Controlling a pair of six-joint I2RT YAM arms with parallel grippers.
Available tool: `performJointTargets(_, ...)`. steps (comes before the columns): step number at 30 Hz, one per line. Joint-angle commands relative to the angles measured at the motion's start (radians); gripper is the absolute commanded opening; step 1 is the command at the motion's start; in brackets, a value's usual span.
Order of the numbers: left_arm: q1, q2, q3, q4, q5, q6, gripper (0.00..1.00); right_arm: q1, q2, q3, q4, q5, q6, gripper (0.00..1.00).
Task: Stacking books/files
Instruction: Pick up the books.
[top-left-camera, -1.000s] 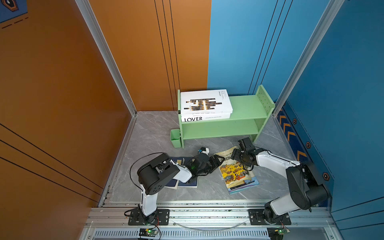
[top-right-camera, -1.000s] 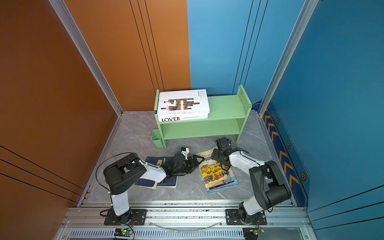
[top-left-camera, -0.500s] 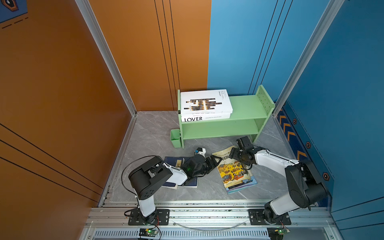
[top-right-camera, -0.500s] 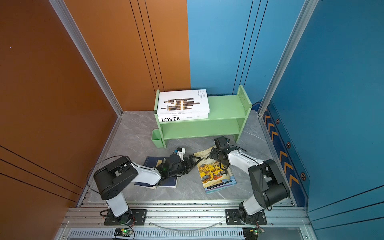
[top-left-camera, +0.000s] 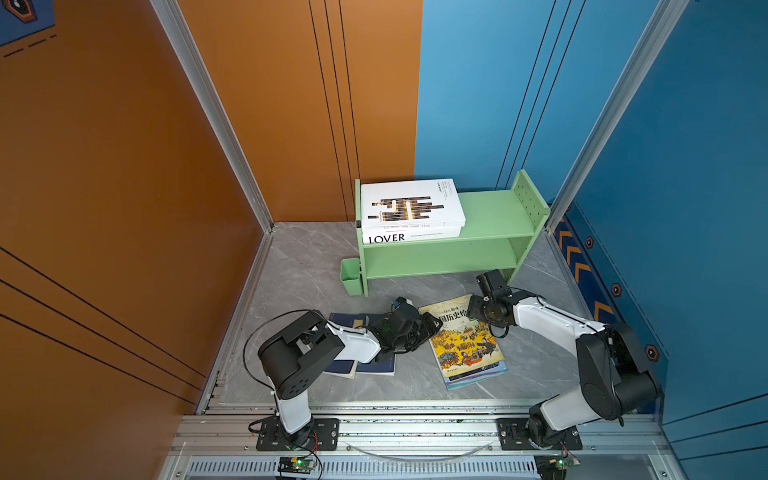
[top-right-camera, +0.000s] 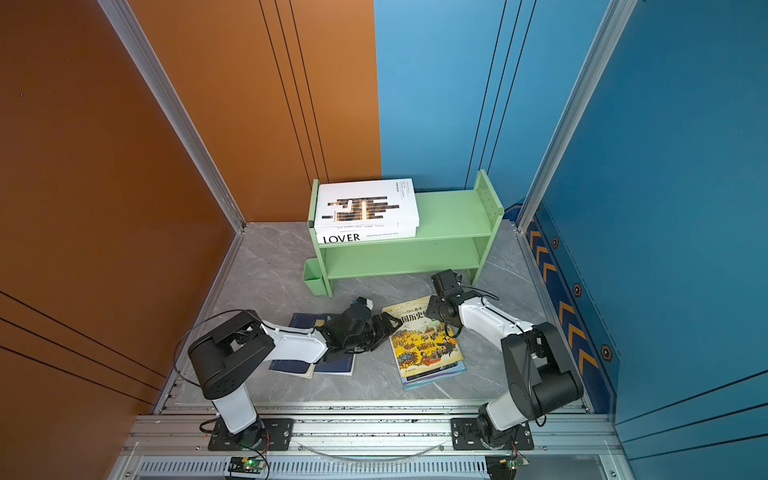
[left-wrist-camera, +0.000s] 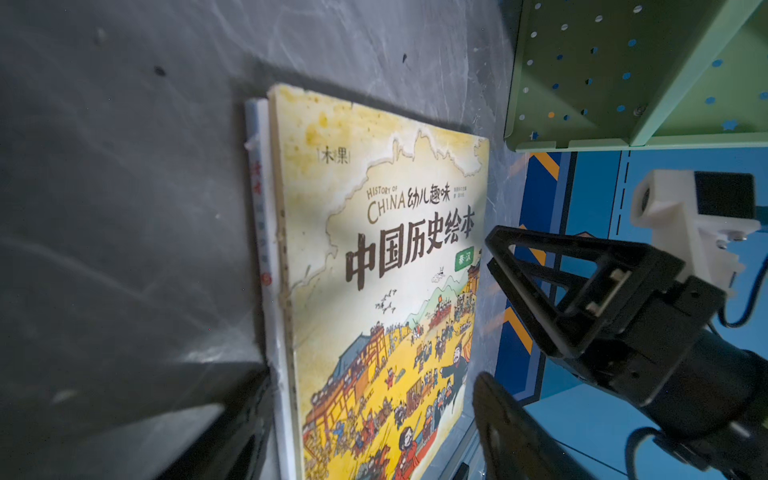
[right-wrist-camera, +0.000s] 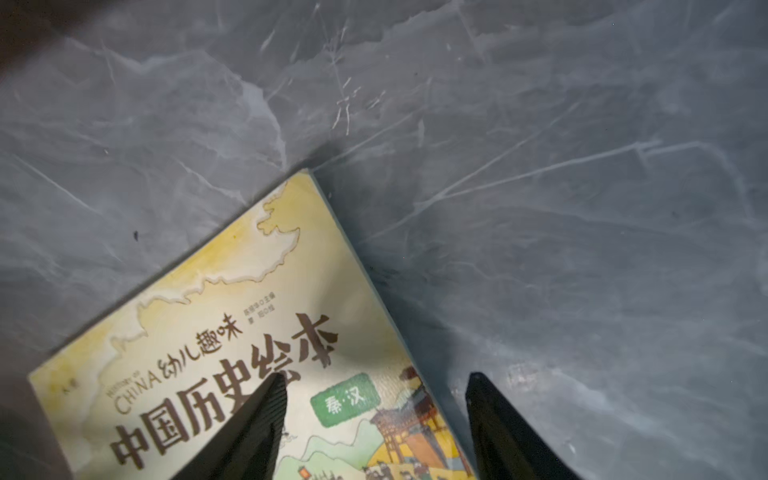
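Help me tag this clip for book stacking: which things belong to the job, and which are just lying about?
Job:
thick white LOVER book
white book with brown-black bars on it
yellow Chinese history picture book
thin light-blue book beneath it
two navy books

Lying about:
green shelf, only bearing the stack
green cup on its side

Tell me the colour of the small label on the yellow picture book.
Green label, white characters; clearest in the right wrist view.

The left arm (top-left-camera: 357, 343) hides most of the 2 navy books (top-left-camera: 376, 365) beside the yellow picture book (top-left-camera: 465, 345). Beneath it, the thin light-blue book (top-left-camera: 478, 377) shows only an edge.
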Motion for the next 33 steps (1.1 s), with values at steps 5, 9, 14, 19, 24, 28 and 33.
performJointTargets(5, -0.009, 0.036, 0.022, -0.062, 0.014, 0.037, 0.78, 0.041, 0.028, -0.015, 0.031, -0.041, -0.003, 0.57)
performJointTargets(9, 0.002, 0.041, 0.018, -0.013, 0.035, 0.050, 0.79, 0.068, 0.043, -0.024, 0.052, -0.056, 0.013, 0.55)
performJointTargets(14, 0.014, 0.019, -0.006, 0.025, 0.045, 0.071, 0.80, 0.108, 0.050, -0.031, 0.058, -0.057, 0.044, 0.55)
performJointTargets(19, 0.017, -0.006, -0.032, 0.047, 0.031, 0.083, 0.70, 0.127, 0.035, -0.031, 0.053, -0.046, 0.069, 0.55)
performJointTargets(24, 0.022, -0.024, -0.042, 0.068, 0.036, 0.096, 0.38, 0.114, 0.043, -0.017, 0.035, -0.019, 0.067, 0.56)
performJointTargets(28, 0.026, -0.043, -0.055, 0.067, 0.036, 0.101, 0.46, 0.111, 0.045, -0.012, 0.046, -0.035, 0.067, 0.57)
performJointTargets(33, 0.031, -0.064, -0.075, 0.061, 0.028, 0.104, 0.42, 0.111, 0.046, -0.012, 0.064, -0.060, 0.073, 0.57)
